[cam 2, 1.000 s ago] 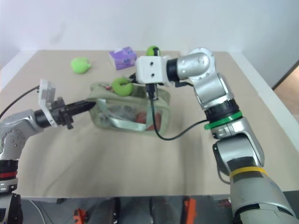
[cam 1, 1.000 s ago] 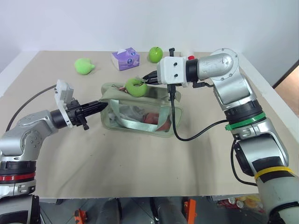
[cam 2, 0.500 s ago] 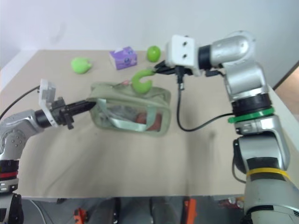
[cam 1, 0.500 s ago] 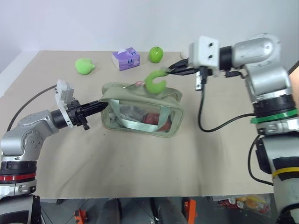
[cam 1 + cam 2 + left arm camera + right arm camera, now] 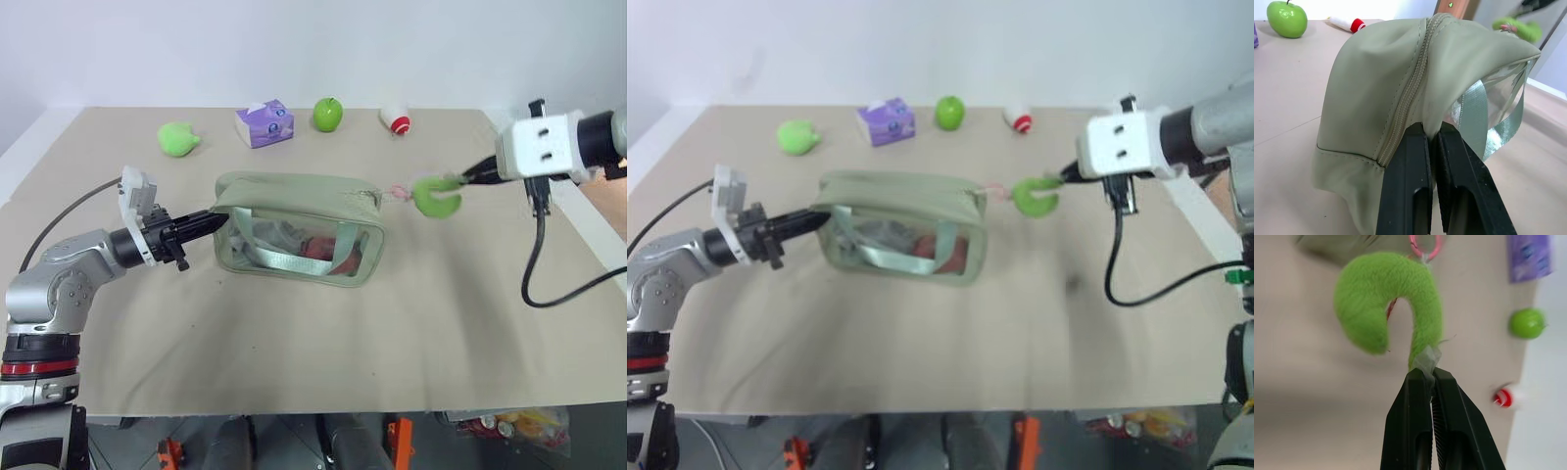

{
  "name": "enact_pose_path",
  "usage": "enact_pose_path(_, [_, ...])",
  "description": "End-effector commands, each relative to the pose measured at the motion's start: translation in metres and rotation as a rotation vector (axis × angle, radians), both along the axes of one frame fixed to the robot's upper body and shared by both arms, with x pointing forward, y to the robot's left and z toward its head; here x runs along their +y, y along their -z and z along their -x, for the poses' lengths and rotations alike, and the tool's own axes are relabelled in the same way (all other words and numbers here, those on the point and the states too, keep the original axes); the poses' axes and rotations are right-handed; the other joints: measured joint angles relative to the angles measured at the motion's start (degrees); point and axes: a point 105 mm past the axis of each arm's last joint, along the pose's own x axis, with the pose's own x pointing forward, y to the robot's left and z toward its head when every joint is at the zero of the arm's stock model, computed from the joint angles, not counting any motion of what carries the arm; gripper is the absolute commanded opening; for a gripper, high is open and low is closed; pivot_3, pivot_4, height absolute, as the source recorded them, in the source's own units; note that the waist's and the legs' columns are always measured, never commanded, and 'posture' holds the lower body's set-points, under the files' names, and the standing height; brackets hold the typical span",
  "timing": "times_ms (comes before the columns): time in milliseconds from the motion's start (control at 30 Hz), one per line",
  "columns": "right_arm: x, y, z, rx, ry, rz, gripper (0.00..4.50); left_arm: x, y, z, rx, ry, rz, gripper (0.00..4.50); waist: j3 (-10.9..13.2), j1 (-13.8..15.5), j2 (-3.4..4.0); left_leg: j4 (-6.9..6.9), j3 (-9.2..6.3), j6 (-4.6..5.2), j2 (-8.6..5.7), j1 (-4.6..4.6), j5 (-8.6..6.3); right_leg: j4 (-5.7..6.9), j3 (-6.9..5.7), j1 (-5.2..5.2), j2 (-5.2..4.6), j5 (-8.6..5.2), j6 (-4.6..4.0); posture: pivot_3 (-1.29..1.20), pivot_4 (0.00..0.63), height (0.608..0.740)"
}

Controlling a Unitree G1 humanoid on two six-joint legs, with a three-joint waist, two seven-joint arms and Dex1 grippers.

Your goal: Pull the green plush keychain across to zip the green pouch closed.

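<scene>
R gripper [image 5: 1430,377] clamped on green plush keychain [image 5: 435,197], held past the R end of green pouch [image 5: 294,235]; pink link blurred. L gripper [image 5: 1431,142] pinches pouch's L end; contents dim thru clear panel.

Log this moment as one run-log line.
left tool: shut on green pouch end | right tool: shut on green plush keychain, pulled past pouch | zipper: closed

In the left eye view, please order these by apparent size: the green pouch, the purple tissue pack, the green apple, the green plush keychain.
1. green pouch
2. purple tissue pack
3. green plush keychain, similar to the tissue pack, so unsure
4. green apple
</scene>
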Motion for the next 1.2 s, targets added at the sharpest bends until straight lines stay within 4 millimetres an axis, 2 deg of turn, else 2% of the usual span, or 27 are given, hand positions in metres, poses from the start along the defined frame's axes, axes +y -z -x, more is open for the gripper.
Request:
enact_pose_path(33, [-0.004, 0.024, 0.008, 0.038, -0.012, 0.084, 0.08, -0.001, -0.009, 0.001, -0.041, 0.005, 0.002, 0.0, 0.0, -0.1, 0.0, 0.03, 0.04, 0.0, 0.0, 0.01, 0.0, 0.0, 0.03, -0.01, -0.01, 0.0, 0.01, 0.0, 0.15, 0.74])
enact_pose_path(133, [0.009, 0.069, 0.0, 0.023, -0.053, 0.079, 0.08, -0.001, -0.009, 0.001, -0.037, 0.007, 0.004, 0.0, -0.03, -0.16, -0.02, 0.05, 0.12, 0.0, 0.0, 0.13, 0.0, 0.0, 0.09, 0.07, -0.03, 0.03, 0.05, 0.0, 0.15, 0.74])
enact_pose_path(300, [0.028, 0.145, -0.017, -0.103, -0.152, 0.114, 0.08, -0.002, -0.01, 0.002, -0.031, 0.011, 0.004, 0.0, -0.05, -0.19, -0.04, 0.13, 0.13, -0.06, 0.0, 0.17, 0.08, 0.03, 0.11, 0.08, -0.01, 0.15, 0.11, 0.0, 0.15, 0.74])
enact_pose_path(467, [0.03, 0.182, -0.02, -0.141, -0.224, 0.166, 0.08, -0.002, -0.01, 0.004, -0.023, 0.009, 0.005, 0.0, -0.31, -0.48, -0.46, 0.14, 0.18, -0.1, 0.02, 0.37, 0.11, 0.01, 0.16, 0.23, -0.01, 0.23, 0.1, 0.0, 0.15, 0.74])
enact_pose_path(600, [0.022, 0.204, -0.001, -0.026, -0.29, 0.227, 0.08, 0.0, -0.009, 0.005, -0.017, 0.002, 0.009, 0.0, -0.36, -0.68, -0.57, 0.14, 0.2, -0.12, 0.01, 1.03, 0.16, -0.08, 0.17, 0.89, -0.02, 0.24, 0.09, 0.0, 0.15, 0.74])
enact_pose_path(733, [0.02, 0.202, 0.001, 0.035, -0.263, 0.194, 0.08, 0.0, -0.009, 0.006, -0.015, -0.007, 0.016, 0.0, -0.44, -0.73, -0.7, 0.13, 0.13, -0.12, 0.01, 1.3, 0.16, -0.11, 0.15, 1.18, -0.04, 0.2, 0.04, 0.0, 0.15, 0.74])
enact_pose_path(900, [0.014, 0.165, -0.024, 0.021, -0.096, 0.053, 0.08, 0.0, -0.007, 0.005, -0.008, -0.02, 0.031, 0.0, -0.44, -0.7, -0.7, 0.08, 0.13, -0.12, 0.02, 1.29, 0.16, -0.12, 0.14, 1.22, -0.04, 0.2, 0.06, 0.0, 0.15, 0.74])
enact_pose_path(1000, [0.007, 0.135, -0.035, 0.038, 0.017, -0.074, 0.08, 0.001, -0.006, 0.005, -0.006, -0.026, 0.039, 0.0, -0.39, -0.61, -0.64, 0.07, 0.13, -0.12, 0.0, 1.24, 0.16, -0.12, 0.14, 1.2, -0.04, 0.2, 0.06, 0.0, 0.15, 0.74])
enact_pose_path(1100, [-0.01, 0.118, -0.035, 0.079, 0.089, -0.1, 0.08, 0.002, -0.006, 0.003, -0.002, -0.036, 0.06, 0.0, -0.34, -0.51, -0.58, 0.06, 0.13, -0.11, -0.01, 1.2, 0.16, -0.12, 0.15, 1.15, -0.04, 0.2, 0.06, 0.0, 0.15, 0.74])
enact_pose_path(1200, [-0.027, 0.119, -0.02, 0.182, 0.126, -0.05, 0.08, 0.002, -0.006, 0.002, -0.001, -0.04, 0.073, 0.0, -0.22, -0.27, -0.37, -0.04, 0.13, -0.11, -0.02, 1.13, 0.16, -0.12, 0.16, 1.07, -0.05, 0.15, 0.08, 0.0, 0.15, 0.74])
